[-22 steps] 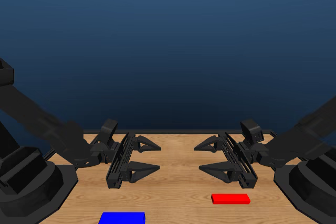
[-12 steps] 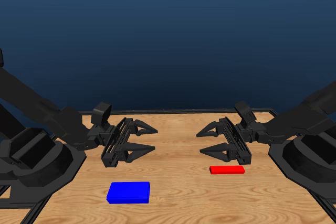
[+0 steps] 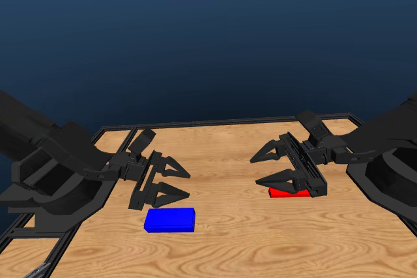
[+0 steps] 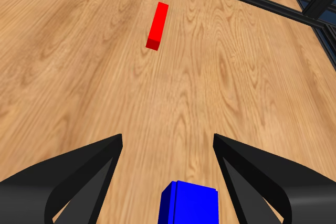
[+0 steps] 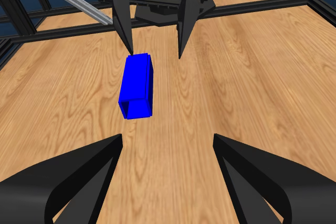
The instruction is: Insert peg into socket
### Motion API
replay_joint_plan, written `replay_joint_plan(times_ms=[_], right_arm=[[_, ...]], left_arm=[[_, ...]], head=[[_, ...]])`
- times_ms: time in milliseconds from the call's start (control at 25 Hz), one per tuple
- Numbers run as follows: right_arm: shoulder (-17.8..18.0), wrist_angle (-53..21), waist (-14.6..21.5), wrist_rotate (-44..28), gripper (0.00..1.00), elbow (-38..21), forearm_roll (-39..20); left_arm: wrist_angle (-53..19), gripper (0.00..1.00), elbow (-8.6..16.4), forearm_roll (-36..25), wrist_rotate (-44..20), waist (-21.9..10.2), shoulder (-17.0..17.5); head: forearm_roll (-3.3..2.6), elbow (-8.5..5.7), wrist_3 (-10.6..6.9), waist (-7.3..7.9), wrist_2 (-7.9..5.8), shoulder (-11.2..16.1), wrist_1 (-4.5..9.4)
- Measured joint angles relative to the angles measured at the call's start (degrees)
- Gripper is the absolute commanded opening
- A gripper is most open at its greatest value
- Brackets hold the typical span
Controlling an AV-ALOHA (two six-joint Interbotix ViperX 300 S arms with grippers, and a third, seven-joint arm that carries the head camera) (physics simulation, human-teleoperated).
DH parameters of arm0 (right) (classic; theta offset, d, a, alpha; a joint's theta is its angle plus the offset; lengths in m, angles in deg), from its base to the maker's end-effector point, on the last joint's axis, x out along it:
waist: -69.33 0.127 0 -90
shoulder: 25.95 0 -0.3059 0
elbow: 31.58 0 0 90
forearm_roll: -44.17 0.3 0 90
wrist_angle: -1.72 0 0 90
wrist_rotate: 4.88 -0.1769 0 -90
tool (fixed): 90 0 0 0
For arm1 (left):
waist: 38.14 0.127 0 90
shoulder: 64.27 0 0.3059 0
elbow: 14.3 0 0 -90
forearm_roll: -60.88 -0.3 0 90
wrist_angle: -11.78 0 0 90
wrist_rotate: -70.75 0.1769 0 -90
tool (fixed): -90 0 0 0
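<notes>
Wood grain fills the desk (image 3: 228, 154) we work over, and we take the blue socket (image 3: 169, 219) as our landmark. It lies flat on the desk, nearer the head camera than our left end effector (image 3: 174, 181), whose two jaws stand wide apart and grip nothing. In our left wrist view the socket (image 4: 188, 203) shows between those spread jaws, close in, with bare wood to either side of it; we cannot tell whether the jaws hang above it or reach down to its level. Our right wrist view shows the same block (image 5: 136, 86) end on, with a darker recess at the end facing our right arm, and the left end effector (image 5: 155, 51) poised at its far end, one fingertip just beside its upper corner. The red peg (image 3: 288, 192) lies flat on the desk well apart from the socket, toward our right arm, and is partly covered in the head view by our right end effector (image 3: 269, 167). That end effector is also spread wide and holds nothing; the peg does not appear between its jaws in the right wrist view. From the left wrist camera the peg (image 4: 157, 18) appears as a slim bar lying far beyond the socket.
</notes>
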Motion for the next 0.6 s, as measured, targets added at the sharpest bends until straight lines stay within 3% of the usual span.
replay_joint_plan(times_ms=[280, 600], right_arm=[[0.9, -0.9, 1.3, 0.1, 1.00, -1.0, 0.7], [1.1, -0.9, 2.3, -0.1, 1.00, -1.1, 2.2]], left_arm=[[-12.3, 1.00, -0.4, 1.8, -3.1, -4.3, 1.1], [-14.8, 1.00, 0.0, 2.9, -9.9, -8.3, -6.3]], head=[[0.21, 0.21, 0.31, 0.23, 0.76, 0.0, 1.28], [0.20, 0.58, -0.55, 0.43, 0.72, 0.1, 2.17]])
